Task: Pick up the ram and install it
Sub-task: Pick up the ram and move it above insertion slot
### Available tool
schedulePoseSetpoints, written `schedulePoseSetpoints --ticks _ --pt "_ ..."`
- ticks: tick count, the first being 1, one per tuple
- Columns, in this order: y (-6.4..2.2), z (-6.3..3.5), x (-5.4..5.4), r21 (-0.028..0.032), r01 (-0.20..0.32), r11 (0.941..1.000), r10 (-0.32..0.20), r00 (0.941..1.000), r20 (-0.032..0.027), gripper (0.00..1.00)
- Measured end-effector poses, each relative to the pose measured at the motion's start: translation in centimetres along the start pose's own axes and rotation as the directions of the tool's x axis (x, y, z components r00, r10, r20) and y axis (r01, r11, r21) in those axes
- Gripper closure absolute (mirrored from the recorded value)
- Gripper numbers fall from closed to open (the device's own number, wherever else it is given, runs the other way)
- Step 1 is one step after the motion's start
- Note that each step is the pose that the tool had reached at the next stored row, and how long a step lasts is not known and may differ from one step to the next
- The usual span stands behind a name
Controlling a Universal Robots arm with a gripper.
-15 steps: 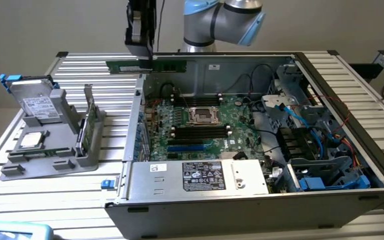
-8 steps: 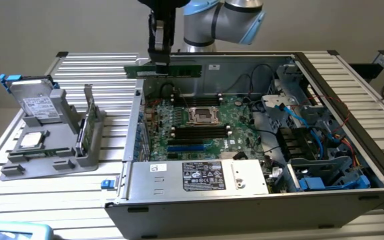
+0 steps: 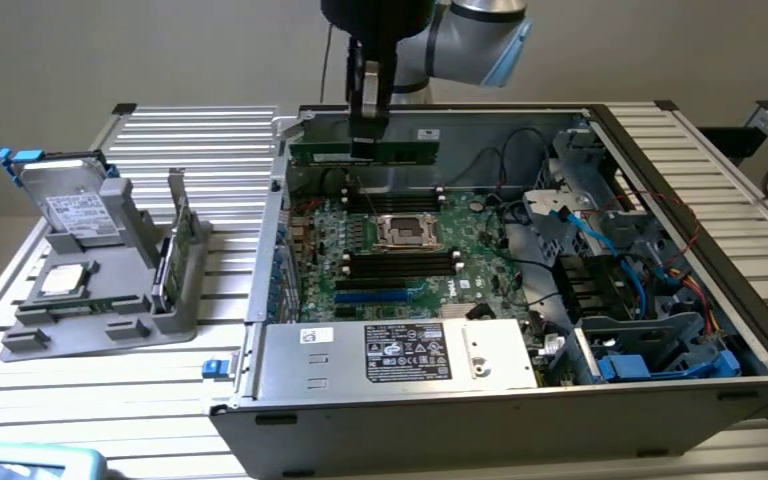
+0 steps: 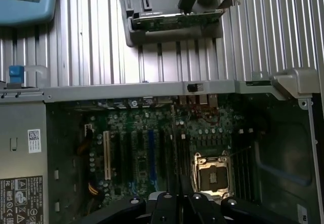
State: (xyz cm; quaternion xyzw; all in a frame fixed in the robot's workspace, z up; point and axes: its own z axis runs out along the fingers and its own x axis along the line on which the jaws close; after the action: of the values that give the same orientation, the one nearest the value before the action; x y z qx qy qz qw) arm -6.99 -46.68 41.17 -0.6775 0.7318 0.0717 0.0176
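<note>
The hand [image 3: 368, 138] is clamped on the ram [image 3: 408, 152] (held by its middle, long edge level), which hangs above the open case [image 3: 357, 425] at 12 o'clock from the socket [image 3: 407, 232] in the exterior view.

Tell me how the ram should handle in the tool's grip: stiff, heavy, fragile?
Probably stiff: the ram juts level from both sides of the tool without sagging. Likely light, being a slim board. Pinched only mid-length, it might pivot if bumped.

Slatted table [image 3: 197, 130] bears computer case [image 3: 491, 432], grey rack [image 3: 91, 335].
</note>
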Motion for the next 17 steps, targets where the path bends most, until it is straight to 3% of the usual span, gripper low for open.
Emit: schedulePoseSetpoints --ticks 12,17 --pt "-4.48 1.89 -0.4 0.0012 -0.016 0.9999 0.016 0.9999 0.0013 0.86" --pt "-4.86 2.82 -0.7 0.0013 -0.018 0.9998 0.018 0.9998 0.0015 0.86"
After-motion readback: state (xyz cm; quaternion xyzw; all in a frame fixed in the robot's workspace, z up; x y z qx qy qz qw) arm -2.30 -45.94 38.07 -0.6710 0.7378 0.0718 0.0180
